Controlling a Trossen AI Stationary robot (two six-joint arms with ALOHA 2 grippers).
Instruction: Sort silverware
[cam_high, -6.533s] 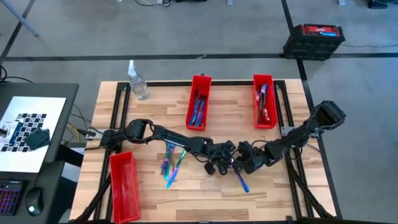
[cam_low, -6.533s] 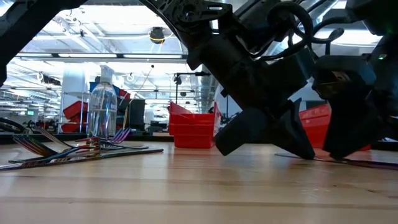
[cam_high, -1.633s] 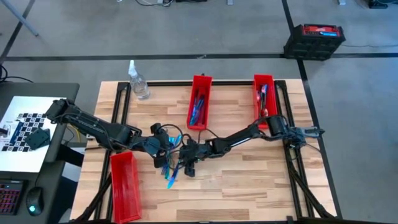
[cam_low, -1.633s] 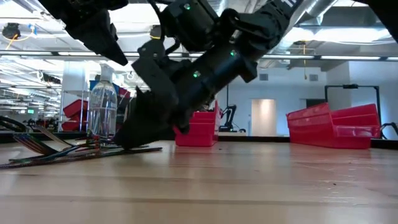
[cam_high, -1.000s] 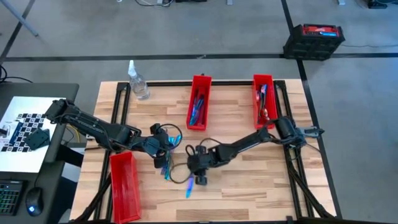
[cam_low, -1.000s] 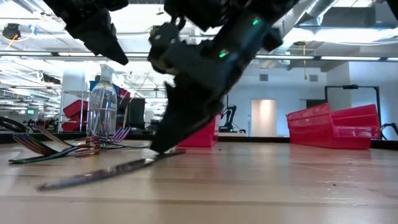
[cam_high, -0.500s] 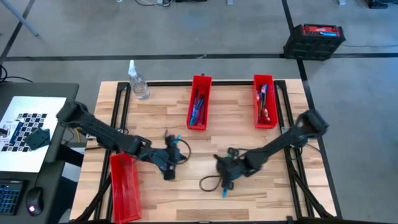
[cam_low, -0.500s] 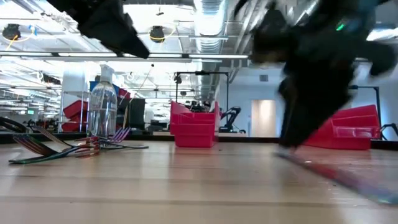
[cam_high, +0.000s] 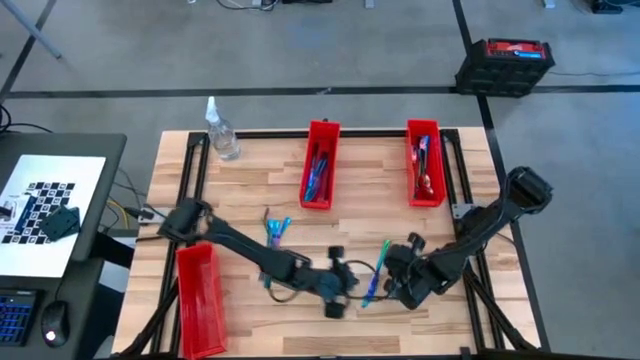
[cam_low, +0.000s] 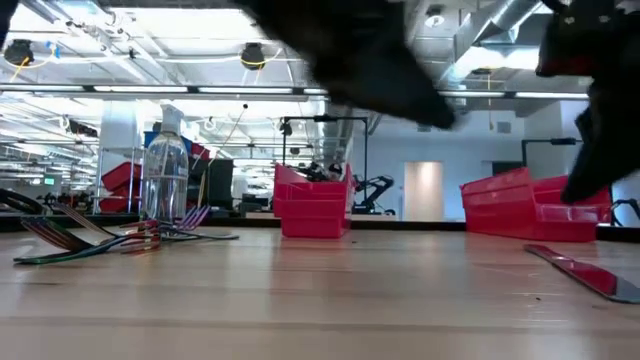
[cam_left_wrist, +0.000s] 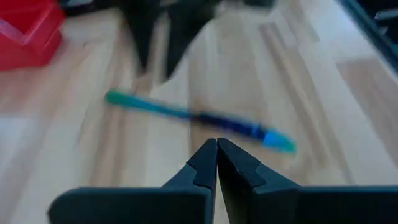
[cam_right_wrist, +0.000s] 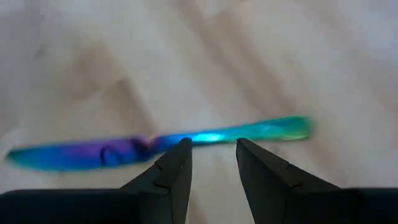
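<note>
from above, a teal-blue knife (cam_high: 376, 270) lies loose on the wooden worktop (cam_high: 250, 180) toward six o'clock, with the left hand (cam_high: 338, 290) at its nine o'clock and the right hand (cam_high: 400, 280) at its three o'clock; more silverware (cam_high: 274, 232) lies toward nine o'clock. at worktop level, forks (cam_low: 90, 240) lie at nine o'clock beside a bottle (cam_low: 165, 175). the left wrist camera shows its fingers (cam_left_wrist: 200, 167) pressed together, empty, near the knife (cam_left_wrist: 199, 118); the right wrist camera shows its fingers (cam_right_wrist: 174, 167) slightly apart, empty, over the knife (cam_right_wrist: 155, 144).

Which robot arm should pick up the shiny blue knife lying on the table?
Probably the right. The right gripper is open with the knife just past its fingertips. The left gripper is close too, but its fingers are shut.
</note>
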